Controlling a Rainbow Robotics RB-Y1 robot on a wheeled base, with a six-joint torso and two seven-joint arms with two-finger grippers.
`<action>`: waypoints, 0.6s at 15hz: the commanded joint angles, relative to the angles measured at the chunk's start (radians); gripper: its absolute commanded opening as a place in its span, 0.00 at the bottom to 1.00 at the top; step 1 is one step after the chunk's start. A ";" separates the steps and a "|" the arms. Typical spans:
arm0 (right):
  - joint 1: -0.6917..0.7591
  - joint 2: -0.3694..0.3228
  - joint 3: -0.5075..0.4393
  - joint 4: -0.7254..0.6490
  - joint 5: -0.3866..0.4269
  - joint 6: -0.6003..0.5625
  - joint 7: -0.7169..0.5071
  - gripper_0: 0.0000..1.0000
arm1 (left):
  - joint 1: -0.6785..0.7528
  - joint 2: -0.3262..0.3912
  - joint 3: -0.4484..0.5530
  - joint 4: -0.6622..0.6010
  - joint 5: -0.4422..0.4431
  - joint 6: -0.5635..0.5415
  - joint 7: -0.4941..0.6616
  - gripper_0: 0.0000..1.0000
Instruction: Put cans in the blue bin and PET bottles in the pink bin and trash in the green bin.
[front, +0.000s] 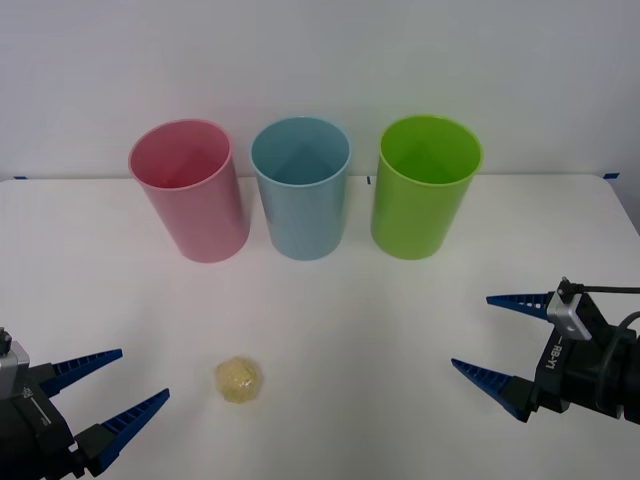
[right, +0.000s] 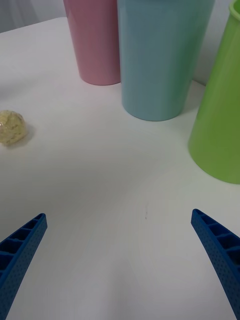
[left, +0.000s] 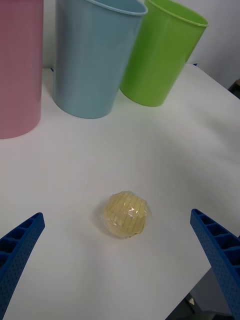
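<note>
Trash (front: 240, 380): loose on the tabletop (front: 330, 330), 7 o'clock of centre; unsorted.
Left pincer (front: 118, 387): wide, empty, at trash's 9 o'clock.
Pink bin (front: 190, 190), blue bin (front: 300, 187), green bin (front: 425, 187): upright along 12 o'clock.
Right pincer (front: 495, 335): wide, idle, 4 o'clock.
Remaining: grasp trash, drop in green bin.

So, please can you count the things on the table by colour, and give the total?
Pink: 1, the pink bin
Light blue: 1, the blue bin
Lime green: 1, the green bin
Pale yellow: 1, the trash
Total: 4
</note>
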 joint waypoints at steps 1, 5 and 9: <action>0.000 0.000 0.000 0.000 0.000 0.000 0.000 1.00 | 0.000 0.000 0.000 0.000 0.000 0.000 0.000 1.00; 0.000 0.000 0.000 0.000 0.000 0.000 0.000 1.00 | 0.000 0.000 0.000 0.000 0.000 0.000 0.000 1.00; 0.000 0.000 0.000 0.000 0.000 0.000 0.000 1.00 | 0.000 0.000 0.000 0.000 0.000 0.000 0.000 1.00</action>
